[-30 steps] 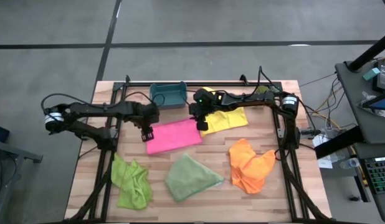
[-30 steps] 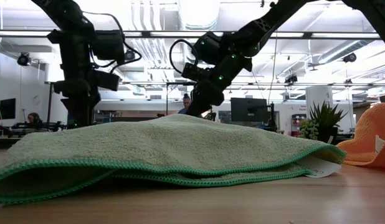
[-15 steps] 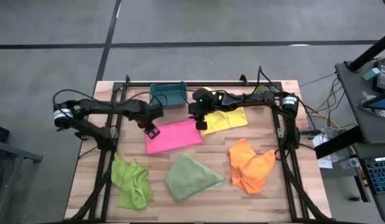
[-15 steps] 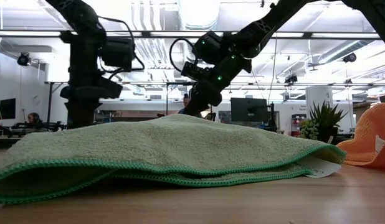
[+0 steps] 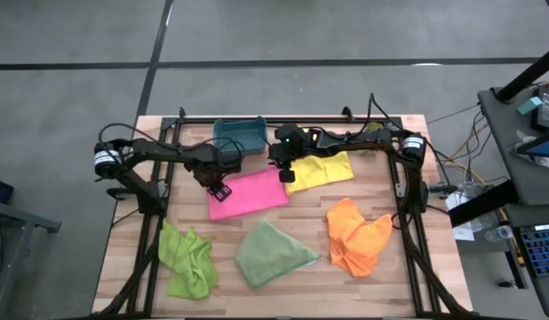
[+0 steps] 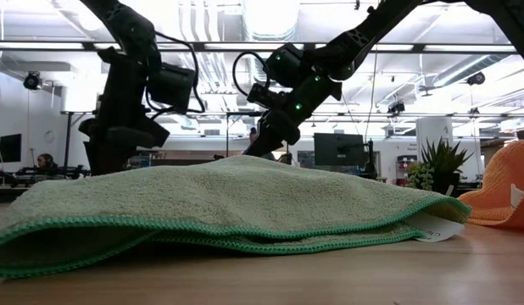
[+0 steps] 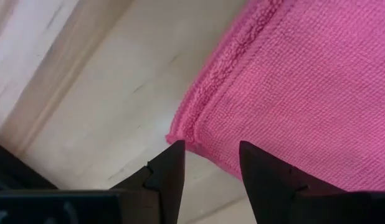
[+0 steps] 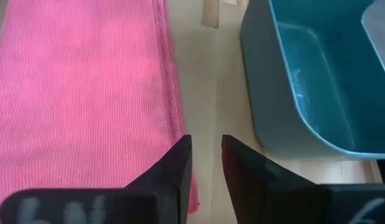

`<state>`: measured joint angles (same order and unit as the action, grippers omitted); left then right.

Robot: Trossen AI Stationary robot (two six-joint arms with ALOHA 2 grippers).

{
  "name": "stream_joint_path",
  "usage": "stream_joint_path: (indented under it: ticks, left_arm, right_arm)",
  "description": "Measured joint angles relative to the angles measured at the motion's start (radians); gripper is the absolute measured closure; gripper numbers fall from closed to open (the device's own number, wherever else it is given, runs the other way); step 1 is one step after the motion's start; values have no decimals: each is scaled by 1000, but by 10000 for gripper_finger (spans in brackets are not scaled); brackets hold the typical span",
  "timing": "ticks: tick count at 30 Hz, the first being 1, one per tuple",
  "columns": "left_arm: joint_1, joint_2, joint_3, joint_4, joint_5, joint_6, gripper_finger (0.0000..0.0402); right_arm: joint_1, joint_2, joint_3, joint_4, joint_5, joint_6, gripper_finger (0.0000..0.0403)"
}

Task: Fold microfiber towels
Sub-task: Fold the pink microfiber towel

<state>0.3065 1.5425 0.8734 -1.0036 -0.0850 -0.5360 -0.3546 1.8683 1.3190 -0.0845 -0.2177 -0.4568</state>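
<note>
Hovering over the bench (image 5: 123,258), the left pincer (image 7: 210,163) hangs with its fingers parted and empty, the corner of the pink towel (image 5: 248,194) just ahead of its tips. The right pincer (image 8: 206,163) sits at that towel's far edge, fingers narrowly apart and holding nothing, with the pink cloth to one side and the teal bin (image 8: 304,81) to the other. Beyond it lies the yellow towel (image 5: 323,171); the orange towel (image 5: 356,235), sage towel (image 5: 270,253) and lime towel (image 5: 187,260) lie well apart from both.

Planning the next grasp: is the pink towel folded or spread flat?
Folded: the pink towel shows doubled stacked edges in both wrist views and lies as a narrow rectangle.
</note>
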Motion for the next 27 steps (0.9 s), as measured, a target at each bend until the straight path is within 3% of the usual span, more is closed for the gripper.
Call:
stream_joint_path:
  ticks: [17, 27]
  left_arm:
    - [1, 2, -13, 44, -16, 19, 266]
    - [1, 2, -17, 46, -11, 19, 307]
  right_arm:
    - [0, 0, -4, 0, 0, -7, 323]
    - [0, 0, -4, 0, 0, -9, 325]
